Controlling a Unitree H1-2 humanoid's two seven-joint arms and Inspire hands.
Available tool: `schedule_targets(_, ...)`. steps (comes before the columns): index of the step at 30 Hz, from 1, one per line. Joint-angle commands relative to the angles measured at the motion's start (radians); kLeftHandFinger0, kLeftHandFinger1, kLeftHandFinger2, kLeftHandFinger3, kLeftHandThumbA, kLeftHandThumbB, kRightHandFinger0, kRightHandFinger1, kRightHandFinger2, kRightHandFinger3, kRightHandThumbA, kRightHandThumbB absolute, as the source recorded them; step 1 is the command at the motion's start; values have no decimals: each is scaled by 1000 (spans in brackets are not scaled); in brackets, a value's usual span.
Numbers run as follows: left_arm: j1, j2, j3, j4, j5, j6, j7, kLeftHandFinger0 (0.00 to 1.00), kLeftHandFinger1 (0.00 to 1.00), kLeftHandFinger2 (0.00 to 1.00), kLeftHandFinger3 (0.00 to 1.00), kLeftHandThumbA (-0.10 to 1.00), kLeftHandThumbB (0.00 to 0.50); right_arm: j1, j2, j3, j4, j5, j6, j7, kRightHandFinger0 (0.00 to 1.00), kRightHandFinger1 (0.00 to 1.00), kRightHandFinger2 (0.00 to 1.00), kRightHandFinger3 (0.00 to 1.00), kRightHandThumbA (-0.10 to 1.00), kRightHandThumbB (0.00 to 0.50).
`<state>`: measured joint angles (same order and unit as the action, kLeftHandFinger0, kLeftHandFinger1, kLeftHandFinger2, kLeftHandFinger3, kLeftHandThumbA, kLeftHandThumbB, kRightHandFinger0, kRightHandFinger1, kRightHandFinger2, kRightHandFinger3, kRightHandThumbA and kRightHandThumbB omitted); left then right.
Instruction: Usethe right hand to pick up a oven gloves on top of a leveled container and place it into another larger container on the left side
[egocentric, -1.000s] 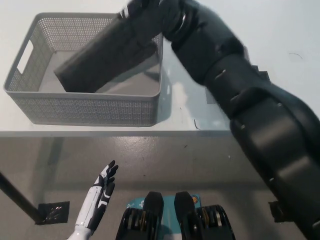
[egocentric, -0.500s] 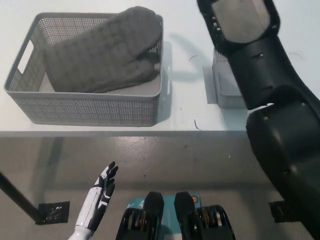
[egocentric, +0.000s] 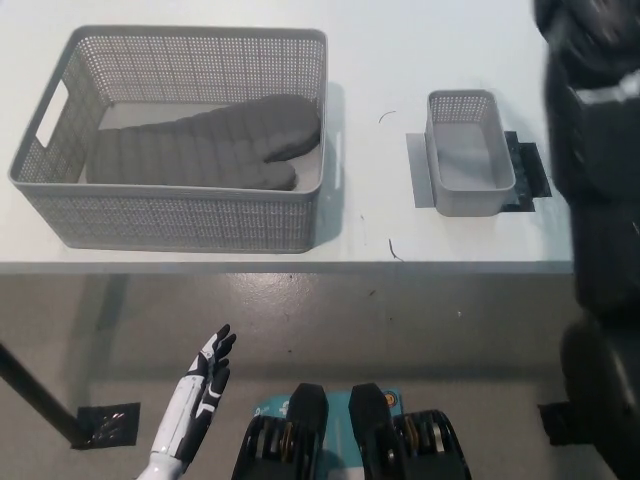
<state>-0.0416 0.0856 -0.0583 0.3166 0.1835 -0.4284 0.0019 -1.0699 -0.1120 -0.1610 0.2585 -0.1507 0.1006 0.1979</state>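
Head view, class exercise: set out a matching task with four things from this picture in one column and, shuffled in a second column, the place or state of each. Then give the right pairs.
Things:
1. oven glove
2. large mesh basket
3. small container
4. left hand

Places or states:
A. on the table, right of the basket, nothing in it
B. lying flat inside the basket
C. on the table's left part, holding the glove
D. below the table edge, fingers apart, holding nothing

Pairs: 1-B, 2-C, 3-A, 4-D
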Motion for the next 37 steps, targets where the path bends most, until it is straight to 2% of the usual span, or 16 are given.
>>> schedule_targets(1,-28,13,-6,-8,12,-40,8,1000,1000,1000,1000,1000,129,419,-182,-180,-892,336,-7,57,1000,1000,1000,1000,1000,366)
schedule_targets(4,-33,12,-7,-5,11,-41,8,1000,1000,1000,1000,1000,135,581,-173,-160,-938,371,-75,58,1000,1000,1000,1000,1000,340)
schedule_targets(7,-36,9,-10,-2,17,-41,9,1000,1000,1000,1000,1000,130,732,-144,-115,-977,385,-125,57,1000,1000,1000,1000,1000,379)
schedule_targets(8,-34,9,-10,-7,18,-37,8,1000,1000,1000,1000,1000,132,787,-115,-83,-1006,352,-116,44,1000,1000,1000,1000,1000,424)
schedule_targets(11,-25,8,-10,-12,23,-40,12,1000,1000,1000,1000,1000,129,883,-75,-13,-968,326,-212,56,1000,1000,1000,1000,1000,380)
schedule_targets(13,-20,7,-13,-14,21,-41,11,1000,1000,1000,1000,1000,128,952,-56,38,-946,332,-215,75,1000,1000,1000,1000,1000,336)
schedule_targets(14,-20,8,-17,-10,19,-42,15,1000,1000,1000,1000,1000,133,990,-44,67,-924,318,-217,84,1000,1000,1000,1000,1000,342)
schedule_targets(16,-24,8,-16,-10,12,-42,11,1000,1000,1000,1000,1000,134,1029,-31,101,-860,264,-269,87,1000,1000,1000,1000,1000,295)
schedule_targets(18,-25,9,-13,-10,3,-42,7,1000,1000,1000,1000,1000,135,1062,-22,125,-793,229,-286,84,1000,1000,1000,1000,1000,305)
schedule_targets(20,-25,10,-13,-10,9,-42,10,1000,1000,1000,1000,1000,144,1083,-16,145,-695,202,-288,76,1000,1000,1000,1000,1000,363)
schedule_targets(24,-25,8,-10,-12,5,-42,7,1000,1000,1000,1000,1000,154,1085,-21,171,-548,175,-300,67,1000,1000,1000,1000,1000,296)
schedule_targets(26,-25,6,-8,-14,-13,-42,1,1000,1000,1000,1000,1000,160,1070,-24,177,-460,165,-284,55,1000,1000,1000,1000,1000,233)
schedule_targets(32,-32,14,-1,-21,4,-37,9,1000,1000,1000,1000,1000,151,999,-33,176,-244,155,-277,30,1000,1000,1000,1000,1000,237)
schedule_targets(34,-31,11,-4,-18,6,-41,12,1000,1000,1000,1000,1000,166,989,-39,172,-204,168,-252,40,1000,1000,1000,1000,1000,205)
schedule_targets(36,-33,12,-2,-19,-4,-42,10,1000,1000,1000,1000,1000,179,972,-38,172,-181,177,-238,45,1000,1000,1000,1000,1000,142)
schedule_targets(37,-33,12,-2,-19,-4,-42,10,1000,1000,1000,1000,1000,179,972,-38,172,-181,177,-238,45,1000,1000,1000,1000,1000,142)
